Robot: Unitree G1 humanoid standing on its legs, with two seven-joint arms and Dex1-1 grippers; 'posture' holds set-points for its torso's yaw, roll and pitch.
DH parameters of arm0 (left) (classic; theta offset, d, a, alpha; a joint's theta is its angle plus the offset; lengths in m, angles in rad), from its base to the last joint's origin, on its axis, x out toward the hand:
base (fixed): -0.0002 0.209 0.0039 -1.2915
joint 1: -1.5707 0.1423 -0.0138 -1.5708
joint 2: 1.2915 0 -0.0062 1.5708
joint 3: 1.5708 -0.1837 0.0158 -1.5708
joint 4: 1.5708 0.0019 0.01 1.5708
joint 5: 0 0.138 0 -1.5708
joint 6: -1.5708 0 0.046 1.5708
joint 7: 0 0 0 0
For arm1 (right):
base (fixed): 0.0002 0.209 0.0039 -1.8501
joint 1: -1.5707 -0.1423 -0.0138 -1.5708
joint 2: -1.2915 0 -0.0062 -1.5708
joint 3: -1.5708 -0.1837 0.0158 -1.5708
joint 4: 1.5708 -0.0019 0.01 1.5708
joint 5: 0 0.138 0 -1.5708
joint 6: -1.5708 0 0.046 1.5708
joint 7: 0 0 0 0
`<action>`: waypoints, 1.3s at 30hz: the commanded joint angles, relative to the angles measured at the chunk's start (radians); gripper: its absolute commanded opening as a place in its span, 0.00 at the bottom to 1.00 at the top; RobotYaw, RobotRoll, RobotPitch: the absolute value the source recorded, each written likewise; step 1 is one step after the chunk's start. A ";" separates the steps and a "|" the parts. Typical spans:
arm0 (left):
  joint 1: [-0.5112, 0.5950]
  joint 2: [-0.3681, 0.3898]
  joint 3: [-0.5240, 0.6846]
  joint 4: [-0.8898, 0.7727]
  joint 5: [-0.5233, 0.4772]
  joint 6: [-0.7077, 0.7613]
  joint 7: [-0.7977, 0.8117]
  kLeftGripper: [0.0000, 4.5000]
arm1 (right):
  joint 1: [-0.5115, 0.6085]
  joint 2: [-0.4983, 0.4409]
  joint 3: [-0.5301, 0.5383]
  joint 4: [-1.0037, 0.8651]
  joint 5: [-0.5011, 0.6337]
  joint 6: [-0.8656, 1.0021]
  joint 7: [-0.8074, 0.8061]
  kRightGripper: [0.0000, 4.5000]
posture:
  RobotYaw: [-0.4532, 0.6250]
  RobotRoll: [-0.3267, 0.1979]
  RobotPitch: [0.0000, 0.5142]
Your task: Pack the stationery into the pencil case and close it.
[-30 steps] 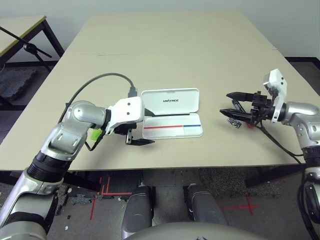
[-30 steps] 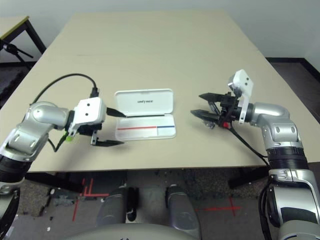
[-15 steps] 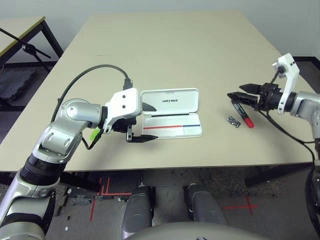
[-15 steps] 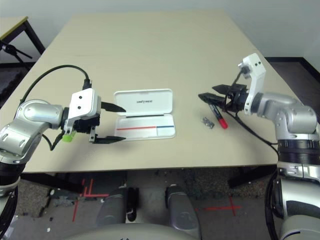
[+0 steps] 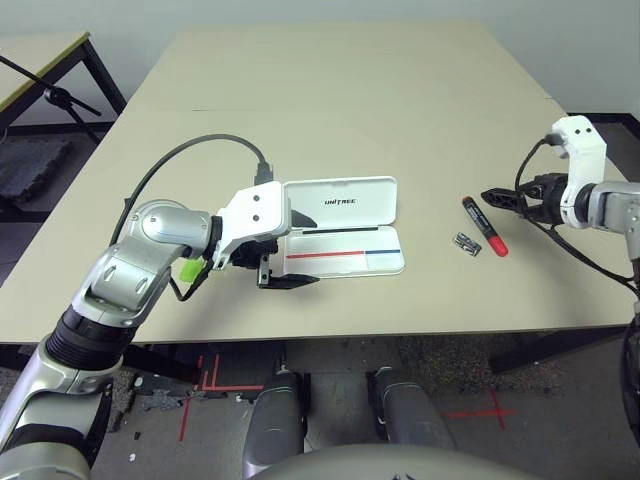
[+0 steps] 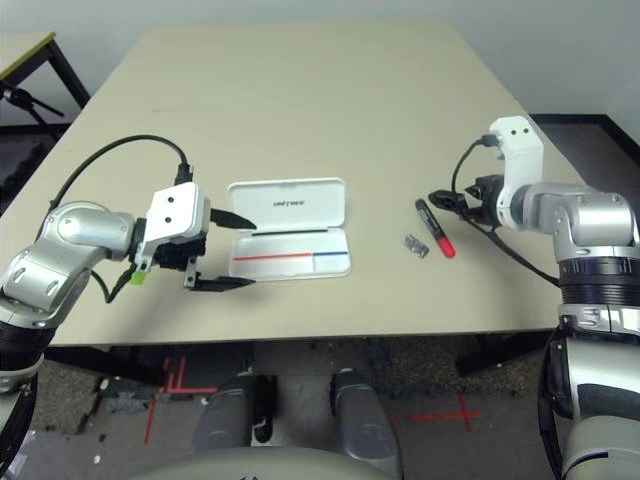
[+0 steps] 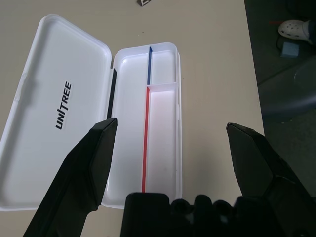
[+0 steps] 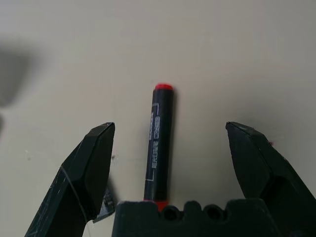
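We see the flat white hard plastic pencil case (image 5: 345, 238) lying open near the front middle of the beige table (image 5: 340, 110), its hinged lid printed "Unitree" laid back flat on the far side and its inner tray, with a red and blue stripe, on the near side. In the left wrist view the tray's compartments hold nothing.

Our left gripper (image 5: 285, 250) hovers just beside the case's left end, its jaws spread wide, one black finger reaching over the lid's left edge and the other lying low by the tray's near left corner. A black cable (image 5: 190, 160) loops from that wrist over the table. The lime-green highlighter pen (image 5: 187, 270) peeks out beneath the left forearm, which covers most of it.

To the right of the case, well apart from it, the red marker with a black body and label (image 5: 484, 226) lies flat on the table, and the small dark metallic clip (image 5: 466, 243) sits just beside it, on the side toward the case. Nothing lies between these two items and the case.

Our right gripper (image 5: 512, 197) hangs to the right of the marker, near it but not touching; the right wrist view shows its jaws spread with the marker lying between them on the table.

A black stand (image 5: 50, 90) and another table's edge (image 5: 40, 60) show at far left.
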State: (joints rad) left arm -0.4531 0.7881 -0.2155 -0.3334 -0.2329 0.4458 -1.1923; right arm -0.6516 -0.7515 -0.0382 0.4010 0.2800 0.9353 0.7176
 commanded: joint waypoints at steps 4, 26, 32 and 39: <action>0.021 0.010 -0.011 0.017 0.014 -0.024 0.007 1.00 | -0.017 0.027 0.069 0.099 -0.059 -0.053 0.023 1.00 | 0.37 0.62 0.16; 0.038 0.001 -0.026 0.034 0.028 -0.063 0.014 1.00 | -0.089 0.012 0.057 0.254 -0.120 -0.133 0.075 0.12 | 0.37 0.62 0.16; 0.041 0.004 -0.027 0.044 0.031 -0.074 0.010 1.00 | -0.076 -0.049 0.059 0.161 -0.099 -0.301 0.231 0.11 | 0.36 0.62 0.16; 0.047 0.007 -0.032 0.057 0.037 -0.092 0.006 1.00 | -0.013 -0.115 0.085 -0.035 -0.046 -0.437 0.501 0.11 | 0.36 0.62 0.16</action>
State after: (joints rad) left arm -0.4187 0.7897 -0.2310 -0.2926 -0.2089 0.3645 -1.1825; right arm -0.6843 -0.8556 0.0292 0.4084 0.2166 0.5234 1.1635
